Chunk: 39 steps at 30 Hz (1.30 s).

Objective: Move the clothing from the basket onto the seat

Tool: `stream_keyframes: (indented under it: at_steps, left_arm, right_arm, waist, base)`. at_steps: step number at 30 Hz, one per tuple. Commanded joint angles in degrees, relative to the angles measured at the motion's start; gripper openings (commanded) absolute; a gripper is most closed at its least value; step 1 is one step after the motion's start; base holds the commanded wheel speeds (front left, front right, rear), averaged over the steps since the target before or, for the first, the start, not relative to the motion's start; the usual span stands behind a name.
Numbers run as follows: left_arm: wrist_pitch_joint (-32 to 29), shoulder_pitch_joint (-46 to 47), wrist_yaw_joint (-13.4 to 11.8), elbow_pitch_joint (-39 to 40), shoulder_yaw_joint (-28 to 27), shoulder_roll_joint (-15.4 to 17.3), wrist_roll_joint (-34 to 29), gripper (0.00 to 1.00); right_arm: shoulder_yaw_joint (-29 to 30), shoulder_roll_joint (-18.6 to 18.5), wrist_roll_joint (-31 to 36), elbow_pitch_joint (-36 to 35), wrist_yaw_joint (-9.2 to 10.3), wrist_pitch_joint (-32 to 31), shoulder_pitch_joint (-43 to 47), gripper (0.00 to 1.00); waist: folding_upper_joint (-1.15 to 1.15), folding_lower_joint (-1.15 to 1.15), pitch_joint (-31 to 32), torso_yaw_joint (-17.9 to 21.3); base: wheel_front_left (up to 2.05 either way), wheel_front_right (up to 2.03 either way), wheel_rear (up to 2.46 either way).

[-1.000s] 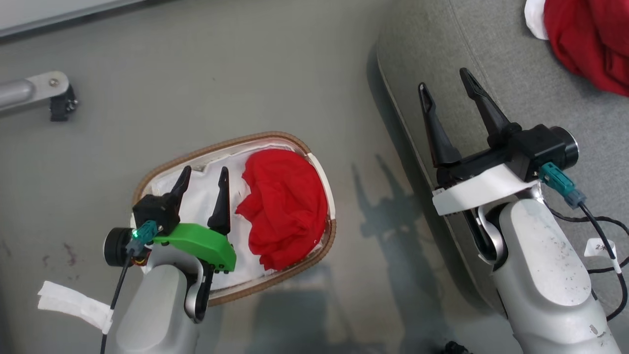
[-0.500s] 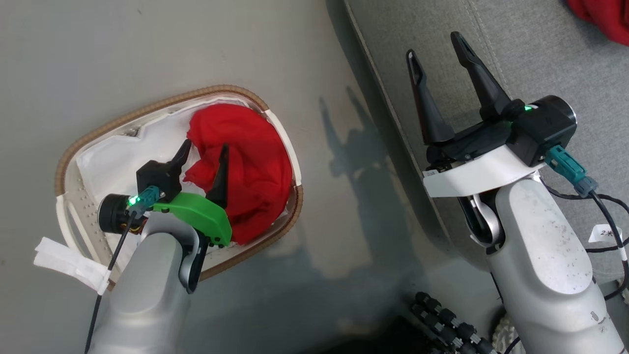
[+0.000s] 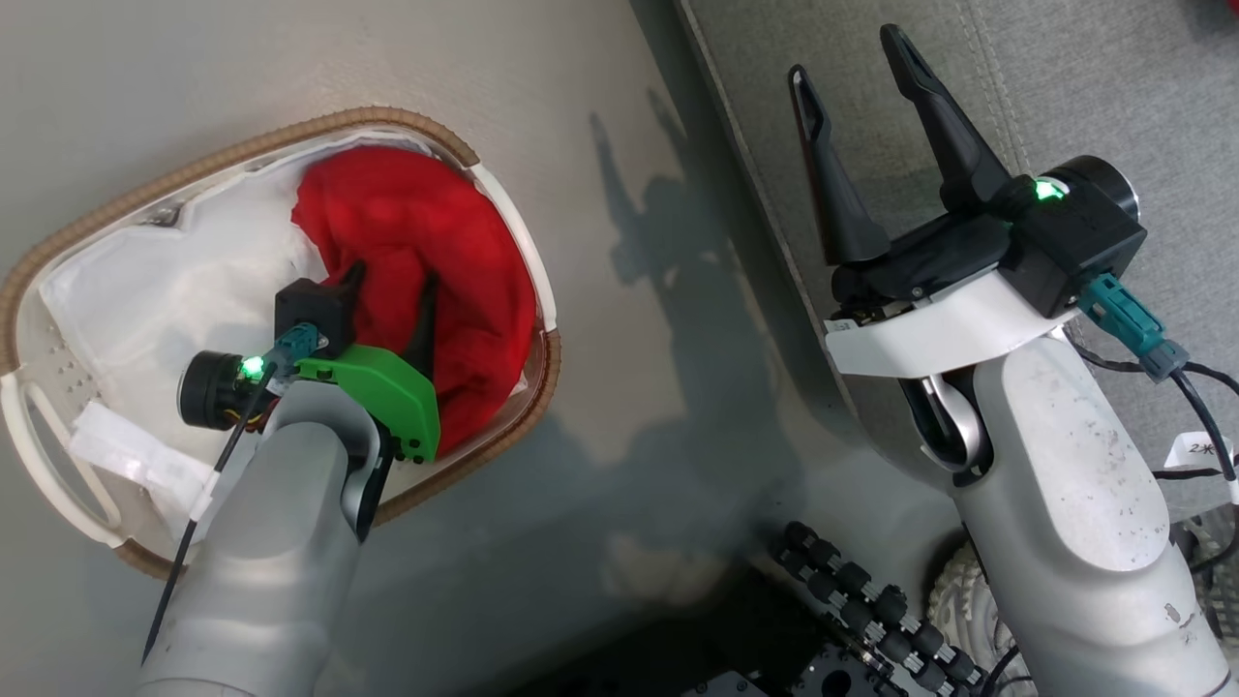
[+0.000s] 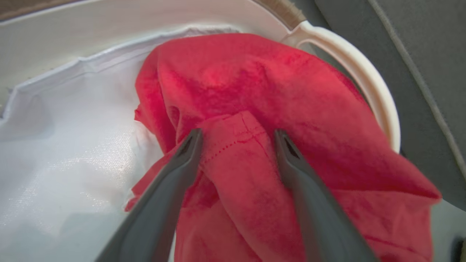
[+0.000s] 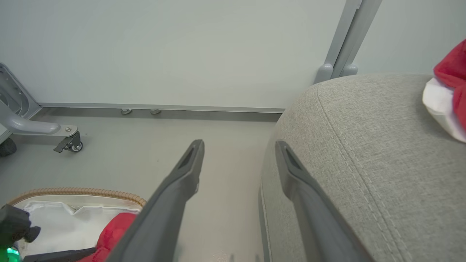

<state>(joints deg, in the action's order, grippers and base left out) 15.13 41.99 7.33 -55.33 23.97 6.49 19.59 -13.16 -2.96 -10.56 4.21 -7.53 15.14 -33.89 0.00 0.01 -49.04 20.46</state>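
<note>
Crumpled red clothing (image 3: 407, 218) lies in the basket (image 3: 290, 132). The left gripper (image 3: 391, 275) straddles a stitched fold, fingers apart. The right gripper (image 3: 844, 54) is spread too.

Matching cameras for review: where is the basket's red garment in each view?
Head view: red garment left of centre, in the basket.
Left wrist view: red garment centre, straddled by left hand.
Right wrist view: red garment bottom left.
Shared landmark: basket's brown rim.

Basket (image 3: 373, 114) wall hems clothing (image 3: 407, 213); liner (image 3: 145, 300) side open
</note>
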Motion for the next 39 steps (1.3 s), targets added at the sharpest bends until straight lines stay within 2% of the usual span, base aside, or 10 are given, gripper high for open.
stream_keyframes:
  at_steps: [1, 14, 22, 24, 30, 39]
  left_arm:
    - [0.0, 1.5, 0.3, -1.4, 0.2, 0.2, -0.3, 1.00]
    - [-0.3, 8.5, 0.2, -13.9, 4.7, -0.3, 0.4, 1.00]
    - [-0.4, 11.2, 0.2, -16.7, 6.7, 0.0, 0.6, 1.00]
    - [-0.4, 11.4, 0.2, -17.0, 7.1, -0.1, 0.9, 0.00]
    - [-0.1, 11.1, 0.2, -16.9, 7.8, -0.1, 2.1, 0.00]
    - [0.0, 5.7, 0.2, -11.1, 8.5, -0.7, 4.1, 0.00]
  right_arm:
    - [0.0, 0.0, 0.4, -0.3, 0.08, 0.0, -0.8, 1.00]
    - [-0.4, 0.0, 1.1, -1.7, 0.08, 0.0, -2.2, 1.00]
    - [-0.4, 0.0, 1.2, -2.6, 0.08, 0.0, -2.6, 1.00]
    - [-0.6, 0.0, 1.0, -2.6, 0.08, 0.0, -2.7, 1.00]
    - [-1.0, 0.0, 0.3, -1.8, 0.08, 0.0, -3.4, 1.00]
    - [-0.8, -0.1, 1.1, 1.4, 0.08, 0.0, -1.9, 1.00]
  waist:
    - [0.00, -0.01, -1.0, 0.2]
    - [0.00, -0.01, -4.1, -0.4]
    - [0.00, -0.01, -4.8, -0.9]
    - [0.00, -0.01, -4.8, -0.8]
    - [0.00, -0.01, -3.6, -0.3]
    - [0.00, -0.01, 4.3, -2.3]
  base:
    - [0.00, 0.00, 0.00]
    - [0.00, 0.00, 0.00]
    - [0.00, 0.00, 0.00]
    - [0.00, 0.00, 0.00]
    - [0.00, 0.00, 0.00]
    - [0.00, 0.00, 0.00]
